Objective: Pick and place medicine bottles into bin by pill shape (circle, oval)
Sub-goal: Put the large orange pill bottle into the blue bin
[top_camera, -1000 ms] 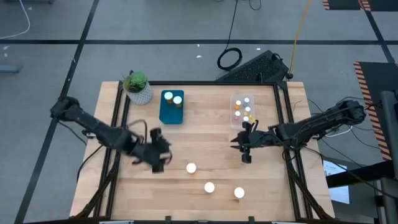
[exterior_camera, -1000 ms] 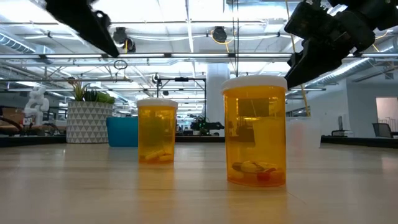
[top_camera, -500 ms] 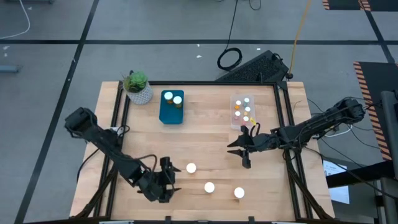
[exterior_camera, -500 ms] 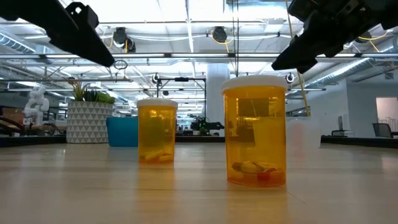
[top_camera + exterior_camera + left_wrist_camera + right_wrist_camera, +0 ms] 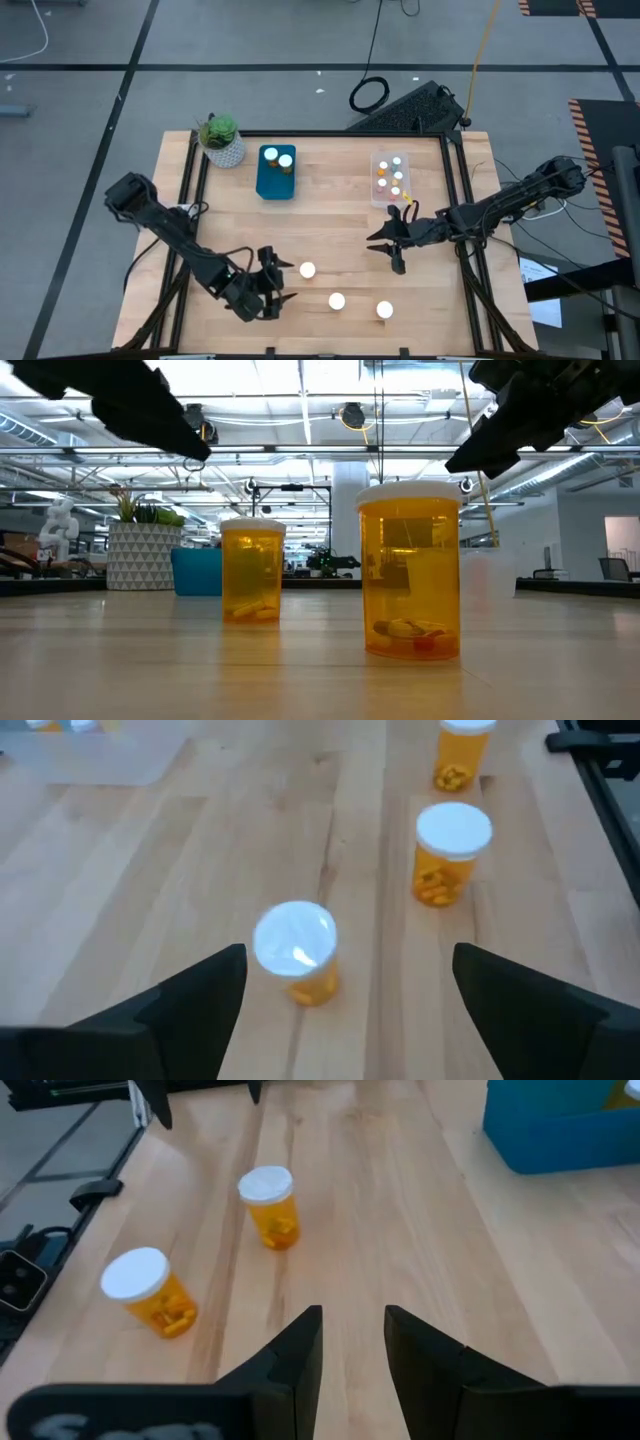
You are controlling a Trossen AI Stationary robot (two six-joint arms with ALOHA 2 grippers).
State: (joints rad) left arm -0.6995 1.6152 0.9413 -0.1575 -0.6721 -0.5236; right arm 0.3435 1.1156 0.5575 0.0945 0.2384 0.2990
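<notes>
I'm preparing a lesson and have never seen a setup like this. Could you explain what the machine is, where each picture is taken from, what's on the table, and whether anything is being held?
It is a robot with two dark arms at a wooden table. One picture looks straight down, one looks level across the tabletop, and two come from cameras on the wrists. Three loose bottles with white caps stand near the front edge. At the back are a blue bin with two bottles in it, a clear bin with several smaller bottles, and a plant. The left gripper is open beside the nearest loose bottle; the right gripper is open in front of the clear bin. Neither holds anything.
</notes>
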